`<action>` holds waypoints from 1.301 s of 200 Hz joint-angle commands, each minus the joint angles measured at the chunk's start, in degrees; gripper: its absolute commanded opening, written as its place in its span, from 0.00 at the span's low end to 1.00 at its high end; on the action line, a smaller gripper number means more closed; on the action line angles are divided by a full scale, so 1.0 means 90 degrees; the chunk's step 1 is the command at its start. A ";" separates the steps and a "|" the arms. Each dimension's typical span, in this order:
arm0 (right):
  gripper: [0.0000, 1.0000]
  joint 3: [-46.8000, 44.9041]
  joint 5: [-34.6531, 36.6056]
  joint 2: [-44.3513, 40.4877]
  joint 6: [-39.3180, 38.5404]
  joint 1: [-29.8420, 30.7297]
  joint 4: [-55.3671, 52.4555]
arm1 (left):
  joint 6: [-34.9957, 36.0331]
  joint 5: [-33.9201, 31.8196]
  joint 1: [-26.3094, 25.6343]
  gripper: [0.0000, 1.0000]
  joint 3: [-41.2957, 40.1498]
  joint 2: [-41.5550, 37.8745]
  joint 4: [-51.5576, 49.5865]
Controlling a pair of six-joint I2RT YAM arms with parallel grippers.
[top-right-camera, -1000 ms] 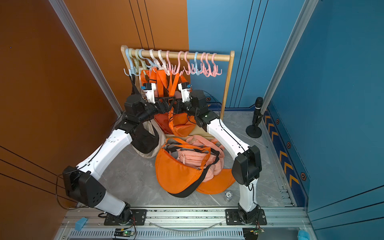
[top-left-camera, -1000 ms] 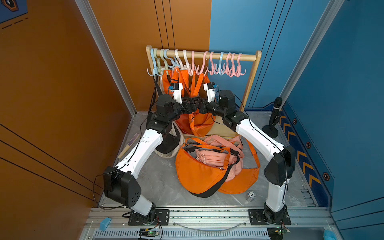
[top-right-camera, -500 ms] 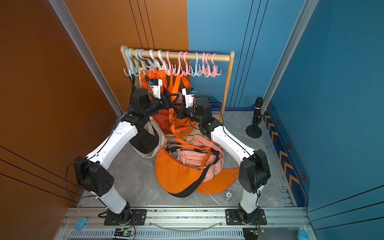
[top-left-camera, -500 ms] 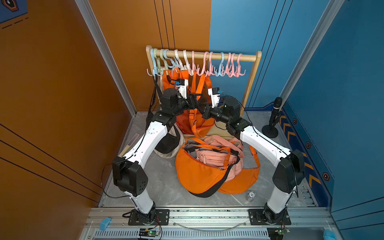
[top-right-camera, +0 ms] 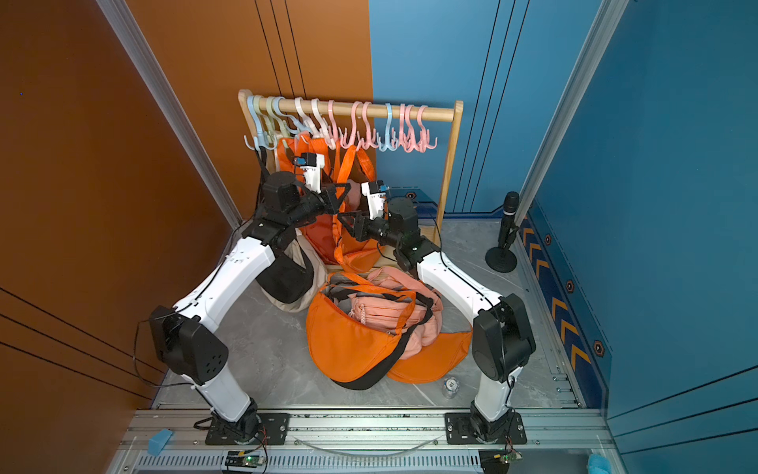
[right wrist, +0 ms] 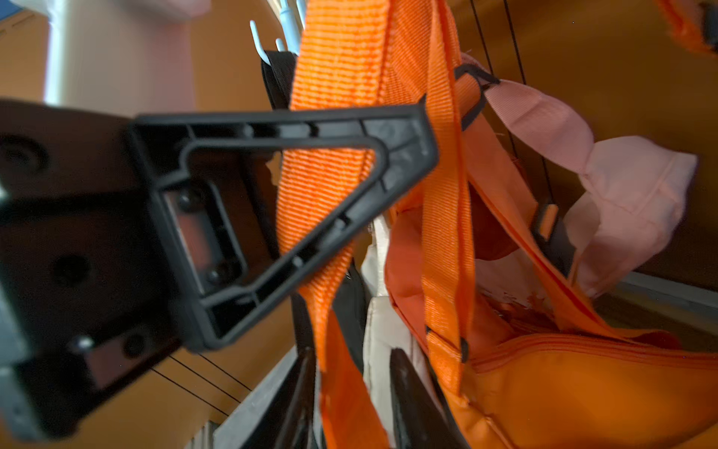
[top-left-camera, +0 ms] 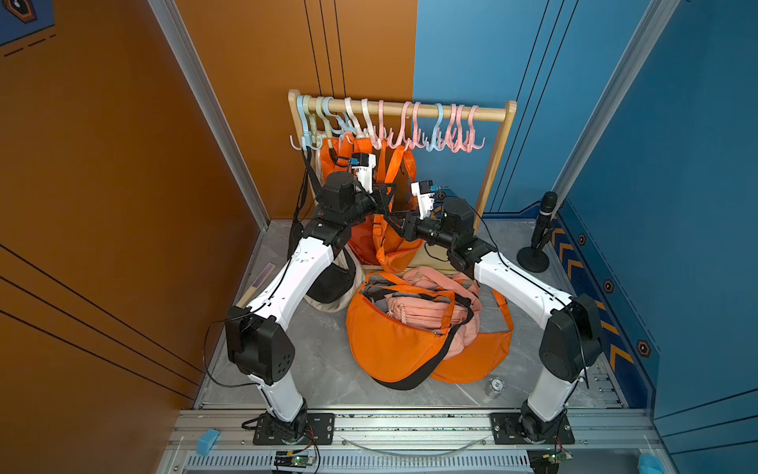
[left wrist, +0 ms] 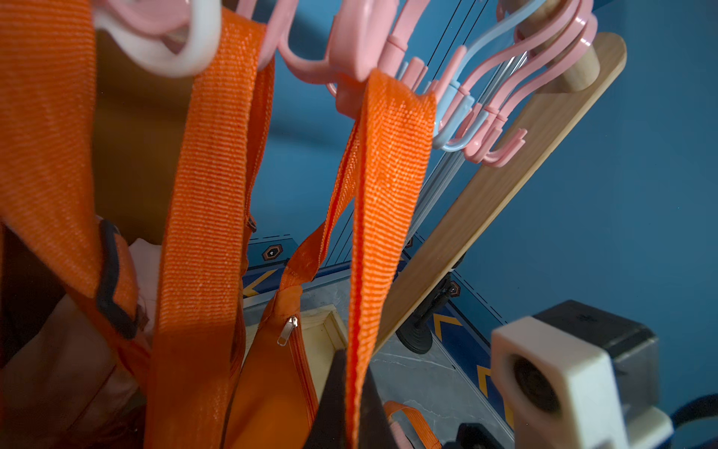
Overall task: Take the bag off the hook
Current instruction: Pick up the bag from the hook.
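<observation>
Orange-blue walls (top-left-camera: 254, 61), wooden rack (top-left-camera: 494, 115); left pincer (left wrist: 351, 396) clamped on orange bag strap (left wrist: 388, 175) below pink hook (left wrist: 359, 42); right pincer (right wrist: 351, 388) parted around same strap.

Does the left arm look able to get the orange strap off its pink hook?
Probably yes: the left gripper is shut on the strap below the pink hook, and nothing visible blocks lifting it off.

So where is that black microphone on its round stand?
In both top views the black microphone stands on the grey floor at the robot's right, between the wooden rack's post and the blue wall.
</observation>
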 commanded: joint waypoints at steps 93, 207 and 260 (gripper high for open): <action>0.95 0.1585 0.0105 0.0587 -0.1424 -0.0886 -0.0790 | 0.0151 0.0166 0.0515 0.00 0.0173 -0.0596 -0.0325; 0.66 0.3798 0.0148 0.2144 -0.1266 -0.0901 -0.1255 | 0.0100 0.0295 0.0724 0.00 -0.0054 -0.0721 -0.0331; 0.67 0.3724 0.0189 0.1960 -0.1220 -0.0843 -0.1033 | 0.0046 0.0352 0.0702 0.00 -0.0163 -0.0703 -0.0254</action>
